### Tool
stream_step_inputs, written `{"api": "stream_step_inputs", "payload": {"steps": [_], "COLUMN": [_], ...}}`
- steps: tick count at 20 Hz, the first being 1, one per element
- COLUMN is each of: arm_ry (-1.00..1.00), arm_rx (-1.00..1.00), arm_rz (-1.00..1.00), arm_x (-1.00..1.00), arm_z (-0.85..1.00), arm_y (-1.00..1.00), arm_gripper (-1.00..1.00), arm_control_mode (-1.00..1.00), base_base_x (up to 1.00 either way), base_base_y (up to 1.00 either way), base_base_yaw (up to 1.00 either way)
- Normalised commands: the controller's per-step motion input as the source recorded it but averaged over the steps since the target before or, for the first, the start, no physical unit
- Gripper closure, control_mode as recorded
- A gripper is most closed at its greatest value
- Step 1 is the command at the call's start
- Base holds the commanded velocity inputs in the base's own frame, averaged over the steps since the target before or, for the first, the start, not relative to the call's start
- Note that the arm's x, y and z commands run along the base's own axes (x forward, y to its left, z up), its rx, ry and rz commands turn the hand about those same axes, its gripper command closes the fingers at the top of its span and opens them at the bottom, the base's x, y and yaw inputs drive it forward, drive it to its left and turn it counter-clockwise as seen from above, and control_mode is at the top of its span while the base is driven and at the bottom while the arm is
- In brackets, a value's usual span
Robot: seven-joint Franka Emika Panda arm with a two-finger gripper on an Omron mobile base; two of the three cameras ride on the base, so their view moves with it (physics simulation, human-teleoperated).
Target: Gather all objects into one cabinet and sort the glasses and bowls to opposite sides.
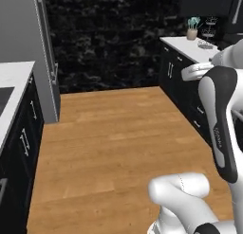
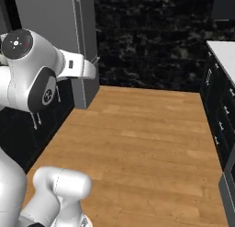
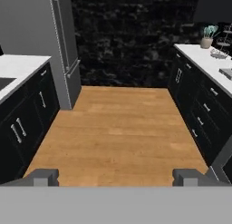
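Observation:
My gripper [image 3: 116, 177] is open. Its two dark fingertips [image 3: 43, 175] stand far apart at the bottom of the hand view with nothing between them. It points down a kitchen aisle toward a black stone back wall [image 3: 131, 32]. The glasses, the bowls and the cabinet are out of view. My white arm [image 1: 218, 119] rises at the right of the left base view and its upper links [image 2: 32, 70] stand at the left of the right base view.
A wooden floor [image 3: 120, 123] runs between two rows of dark drawer units. The right one has a white counter [image 3: 204, 64] with a small plant pot [image 3: 207, 37] and a wire stand [image 3: 224, 37]. A tall grey fridge [image 3: 59, 46] stands beyond the left counter [image 3: 18, 66].

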Motion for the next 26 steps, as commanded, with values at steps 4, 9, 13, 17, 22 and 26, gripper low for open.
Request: {"api": "stream_step_inputs", "payload": {"steps": [4,9,13,17,22,26], "arm_ry": [0.0,0.0,0.0,0.0,0.0,0.0], "arm_rx": [0.0,0.0,0.0,0.0,0.0,0.0], "arm_rz": [0.0,0.0,0.0,0.0,0.0,0.0], "arm_x": [0.0,0.0,0.0,0.0,0.0,0.0], "arm_z": [0.0,0.0,0.0,0.0,0.0,0.0], "arm_y": [0.0,0.0,0.0,0.0,0.0,0.0], "arm_gripper": [-1.0,-1.0,-1.0,-1.0,-1.0,-1.0], "arm_control_mode": [1.0,1.0,1.0,1.0,1.0,1.0], "base_base_x": [1.0,1.0,1.0,1.0,1.0,1.0], "base_base_y": [0.45,0.39,0.36,0.34,0.06,0.0], "base_base_yaw": [-0.08,-0.06,-0.05,-0.03,0.0,-0.01]}}
